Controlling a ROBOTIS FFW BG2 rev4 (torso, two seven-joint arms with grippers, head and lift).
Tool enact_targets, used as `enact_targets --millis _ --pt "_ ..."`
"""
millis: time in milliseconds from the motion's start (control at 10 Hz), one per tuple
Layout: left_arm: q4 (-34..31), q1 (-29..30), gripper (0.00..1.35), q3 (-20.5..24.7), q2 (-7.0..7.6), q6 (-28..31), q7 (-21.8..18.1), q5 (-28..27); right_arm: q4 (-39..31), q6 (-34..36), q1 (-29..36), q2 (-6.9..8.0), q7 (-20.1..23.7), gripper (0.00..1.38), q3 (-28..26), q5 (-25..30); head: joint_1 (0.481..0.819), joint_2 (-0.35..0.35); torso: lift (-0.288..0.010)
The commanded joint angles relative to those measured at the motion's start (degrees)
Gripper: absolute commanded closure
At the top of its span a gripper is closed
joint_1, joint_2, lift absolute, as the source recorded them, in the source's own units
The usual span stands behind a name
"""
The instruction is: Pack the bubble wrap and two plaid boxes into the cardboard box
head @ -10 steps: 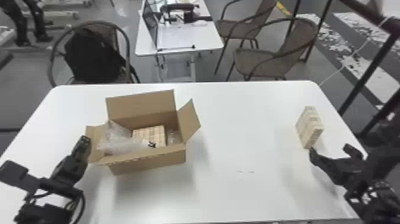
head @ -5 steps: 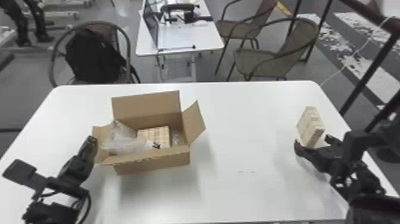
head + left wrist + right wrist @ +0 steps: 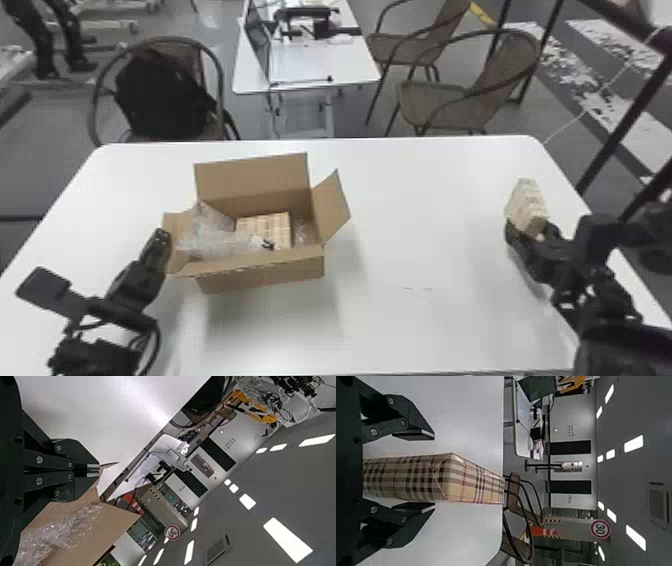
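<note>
In the head view my right gripper (image 3: 531, 235) is around the near end of a plaid box (image 3: 529, 206) standing at the table's right. The right wrist view has that plaid box (image 3: 451, 479) between the spread fingers of my right gripper (image 3: 429, 473), with a gap on one side. The open cardboard box (image 3: 260, 275) holds another plaid box (image 3: 272, 229) and bubble wrap (image 3: 215, 240), which spreads over its left flap. My left gripper (image 3: 162, 234) is beside that flap; in the left wrist view the left gripper (image 3: 95, 470) is shut, near the cardboard and bubble wrap (image 3: 59, 534).
The white table (image 3: 425, 330) carries everything. The cardboard box's right flap (image 3: 332, 210) leans outward and its back flap (image 3: 252, 180) stands up. Beyond the table are chairs (image 3: 445, 107) and a second table (image 3: 310, 62).
The right gripper has moved left and forward around the standing plaid box. The cardboard box, with its contents, has shifted slightly right, and the left gripper has shifted slightly right too.
</note>
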Motion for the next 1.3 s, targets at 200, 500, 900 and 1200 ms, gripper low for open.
enact_targets --millis 200,500,900,1200 --pt "0.0 -0.1 1.22 -0.2 -0.15 -0.1 -0.1 0.2 -6.1 1.3 3.8 0.21 0.0 0.97 0.2 -1.4 0.695 0.019 -0.108" --pt "0.0 0.0 1.22 -0.8 -0.15 0.2 -0.2 0.5 -24.8 8.7 10.6 0.04 0.6 0.97 8.3 -11.6 0.695 0.036 -0.108" --pt "1.9 -2.1 1.22 -4.9 0.44 1.4 -1.0 1.2 -38.8 29.5 3.9 -0.14 13.7 0.97 20.1 -26.3 0.695 0.207 -0.108" --pt "3.7 -3.6 1.22 -9.7 1.49 1.9 -1.3 2.5 -36.8 34.9 -0.6 -0.58 15.6 0.97 26.1 -33.7 0.695 0.255 -0.108"
